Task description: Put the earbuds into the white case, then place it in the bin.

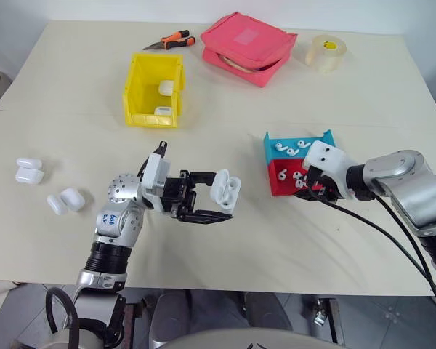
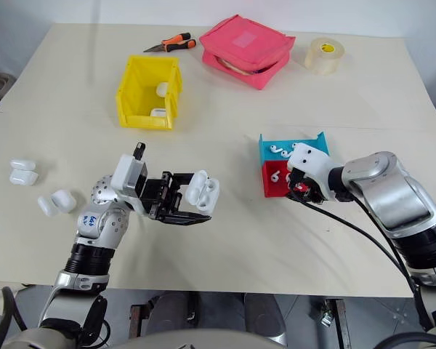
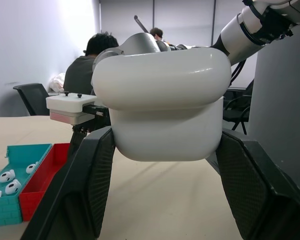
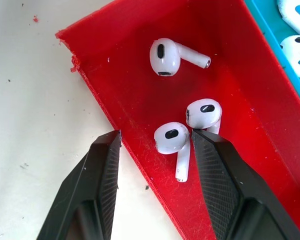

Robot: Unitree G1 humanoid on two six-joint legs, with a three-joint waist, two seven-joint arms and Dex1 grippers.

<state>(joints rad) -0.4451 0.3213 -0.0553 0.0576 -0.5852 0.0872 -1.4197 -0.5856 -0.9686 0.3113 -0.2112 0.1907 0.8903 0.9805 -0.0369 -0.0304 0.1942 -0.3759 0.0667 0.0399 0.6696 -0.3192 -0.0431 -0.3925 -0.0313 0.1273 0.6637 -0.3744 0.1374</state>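
Between the left pincer's (image 1: 219, 206) fingers sits the open white case (image 1: 224, 189); right pincer (image 4: 155, 145) gapes, seemingly straddling one earbud (image 4: 173, 141) in the red tray (image 4: 140, 95).

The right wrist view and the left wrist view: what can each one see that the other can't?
Right wrist: three tiny glossy white earbuds lying in the red plastic tray, with the open right gripper hanging just above one earbud.

Left wrist: the glossy white rounded case, lid open, clamped in the left gripper, and people seated behind.

Both: the red tray beside the teal tray of earbuds, on the cream table.
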